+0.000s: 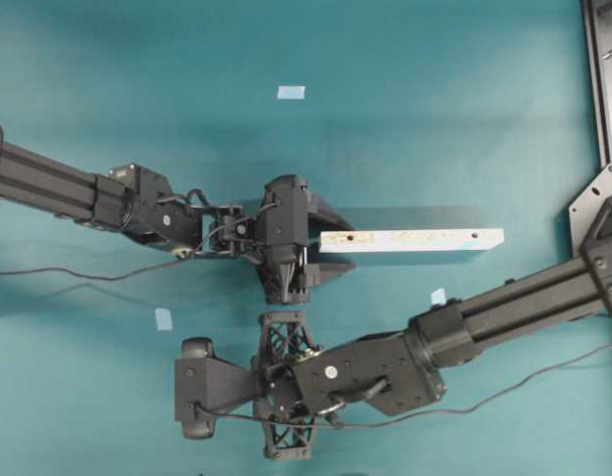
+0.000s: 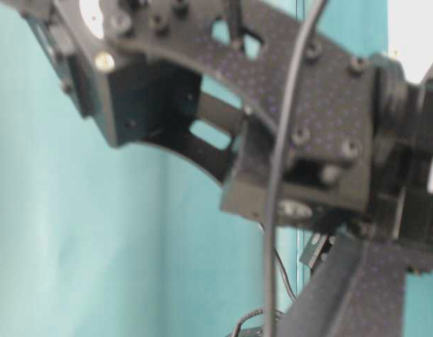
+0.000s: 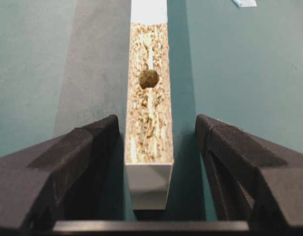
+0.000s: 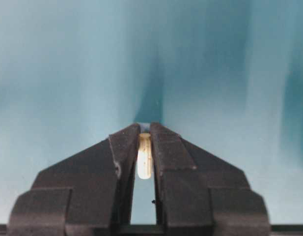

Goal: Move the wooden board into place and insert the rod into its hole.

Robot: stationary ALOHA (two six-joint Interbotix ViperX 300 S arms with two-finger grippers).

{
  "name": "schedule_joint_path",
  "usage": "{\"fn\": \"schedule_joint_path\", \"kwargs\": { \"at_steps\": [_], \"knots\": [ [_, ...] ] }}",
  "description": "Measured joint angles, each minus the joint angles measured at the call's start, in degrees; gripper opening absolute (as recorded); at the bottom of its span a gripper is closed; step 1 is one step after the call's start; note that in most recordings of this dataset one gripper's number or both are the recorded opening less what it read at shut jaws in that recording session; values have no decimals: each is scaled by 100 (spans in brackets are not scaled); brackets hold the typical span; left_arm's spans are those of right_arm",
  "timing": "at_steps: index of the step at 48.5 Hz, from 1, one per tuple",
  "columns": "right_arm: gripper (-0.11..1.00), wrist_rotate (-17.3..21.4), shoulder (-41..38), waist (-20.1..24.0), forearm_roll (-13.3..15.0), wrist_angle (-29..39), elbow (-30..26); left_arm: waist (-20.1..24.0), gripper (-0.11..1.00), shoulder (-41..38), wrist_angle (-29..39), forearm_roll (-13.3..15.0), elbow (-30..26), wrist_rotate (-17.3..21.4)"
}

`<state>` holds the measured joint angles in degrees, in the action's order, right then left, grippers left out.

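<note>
While the left tool is standing apart astride the long white chipboard strip on the teal worktop, the right tool is pinching the tiny cream wooden dowel, probably light, stiff, best gripped mid-length.

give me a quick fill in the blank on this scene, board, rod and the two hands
1. The rod is pinched between the fingers of the ____ hand.
2. The wooden board stands on its edge between the fingers of the ____ hand, which do not touch it.
3. The hole in the board's speckled top edge is ____.

Missing words: right; left; empty
</note>
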<state>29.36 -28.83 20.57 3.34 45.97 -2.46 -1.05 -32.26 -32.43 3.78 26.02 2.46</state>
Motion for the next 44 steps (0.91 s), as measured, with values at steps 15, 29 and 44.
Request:
{"fn": "schedule_joint_path", "kwargs": {
  "at_steps": [15, 29, 44],
  "knots": [
    [9, 0, 598, 0, 413, 0, 70, -9, 70, 0, 0, 0, 0, -9],
    [9, 0, 1521, -132, 1266, -896, 659, -26, 70, 0, 0, 9, 0, -9],
    [9, 0, 2496, -255, 1617, -2127, 1925, -35, 70, 0, 0, 18, 9, -9]
  ]
}}
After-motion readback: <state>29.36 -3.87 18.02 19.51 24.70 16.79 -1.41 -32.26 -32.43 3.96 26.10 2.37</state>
